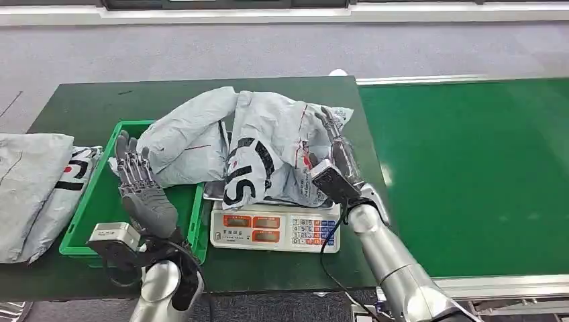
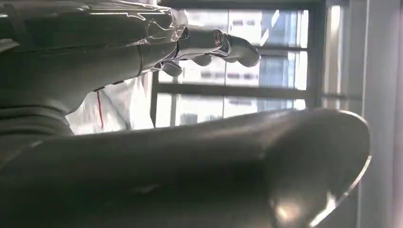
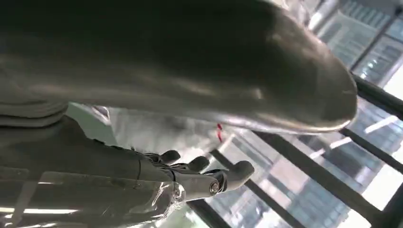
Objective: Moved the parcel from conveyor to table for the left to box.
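Nearest me, low in the head view, my left hand [image 1: 139,184] is raised over the green bin [image 1: 84,231] with its fingers spread and nothing in them, just beside a second parcel, left of the one on the scale. My right hand [image 1: 339,157] lies against the parcel's right side at centre frame, fingers stretched along the plastic; whether it truly grips or only presses I cannot tell. The parcel is a grey poly mailer, crumpled, slumped across the scale [image 1: 275,230] with the second one beside it lying over the bin rim. I judge it light and soft, with a slick skin that will slide and fold rather than hold shape, so I would gather a bunched fold near the middle rather than pinch a loose corner. The scale's front edge and the bin wall are the snag points. Another grey bag [image 1: 33,188] lies at far left of the table [image 1: 87,100]. Farther right, the conveyor belt [image 1: 470,168] gives broad open room.
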Robot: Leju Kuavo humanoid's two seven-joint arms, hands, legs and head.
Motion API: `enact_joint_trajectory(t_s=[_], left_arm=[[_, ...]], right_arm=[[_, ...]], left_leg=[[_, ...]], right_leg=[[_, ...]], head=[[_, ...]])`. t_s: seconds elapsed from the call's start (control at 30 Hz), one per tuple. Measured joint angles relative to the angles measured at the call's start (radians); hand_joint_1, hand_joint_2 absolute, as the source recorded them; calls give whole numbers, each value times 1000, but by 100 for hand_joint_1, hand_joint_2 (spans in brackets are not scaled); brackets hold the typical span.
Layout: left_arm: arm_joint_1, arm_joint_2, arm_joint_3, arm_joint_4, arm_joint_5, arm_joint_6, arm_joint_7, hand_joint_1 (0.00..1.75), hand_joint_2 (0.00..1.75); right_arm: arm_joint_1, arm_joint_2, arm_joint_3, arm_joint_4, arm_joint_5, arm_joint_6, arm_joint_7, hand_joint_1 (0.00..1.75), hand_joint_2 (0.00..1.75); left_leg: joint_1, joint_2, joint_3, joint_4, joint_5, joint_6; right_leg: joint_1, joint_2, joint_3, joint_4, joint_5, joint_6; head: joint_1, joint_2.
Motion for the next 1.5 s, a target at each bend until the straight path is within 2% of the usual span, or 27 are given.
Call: enact_joint_trajectory(t_s=[0.1,0.23,0.27,0.43,0.6,1.0,1.2,1.4,1.43,1.5], left_arm=[[-2,6,-1,7,-36,3,19,0,0],[-23,24,-12,48,-93,-54,71,0,0],[-31,30,-18,59,-110,-75,73,0,0],[-127,45,-80,146,-378,-181,169,0,0],[-193,42,-127,222,-493,-238,221,0,0],[-313,25,-204,384,-730,-294,327,0,0],[-422,-1,-240,621,-879,-275,415,0,0],[-479,-24,-254,763,-901,-269,430,0,0],[-484,-25,-255,775,-901,-269,430,0,175],[-492,-28,-256,795,-902,-269,434,0,175]], right_arm=[[54,-6,0,-85,-59,36,5,0,0],[199,-30,0,-331,-207,65,-29,0,0],[240,-37,0,-399,-228,60,-45,0,175],[485,-69,-2,-784,-286,90,-125,0,175],[616,-92,-16,-1002,-319,144,-172,0,175],[649,-132,-27,-1143,-350,202,-174,0,175],[612,-141,-26,-1139,-369,279,-173,0,175],[595,-141,-26,-1130,-369,287,-173,0,175],[593,-141,-26,-1130,-369,288,-173,0,175],[589,-141,-25,-1128,-369,288,-173,0,175]], left_leg=[[0,0,0,0,0,0],[0,0,-1,0,0,0],[0,0,-1,0,0,0],[-1,-2,-3,0,-2,1],[-1,3,-2,0,-2,1],[-1,3,-1,0,-1,1],[-1,2,-1,0,0,1],[-1,2,-1,0,0,1],[-1,2,-1,0,0,1],[-1,2,-1,0,0,1]], right_leg=[[0,-1,0,0,0,0],[0,-1,-2,-1,-1,0],[0,-1,-2,-1,-1,0],[-1,-3,-2,-1,-2,0],[-1,1,-3,-1,-2,0],[-1,1,-1,-1,0,0],[-1,1,-1,-1,0,0],[-1,1,-1,0,1,0],[-1,1,-1,0,1,0],[-1,1,-1,0,0,0]], head=[[0,0],[0,0],[0,0],[0,0],[0,0],[0,0],[0,0],[0,0],[0,0],[0,0]])
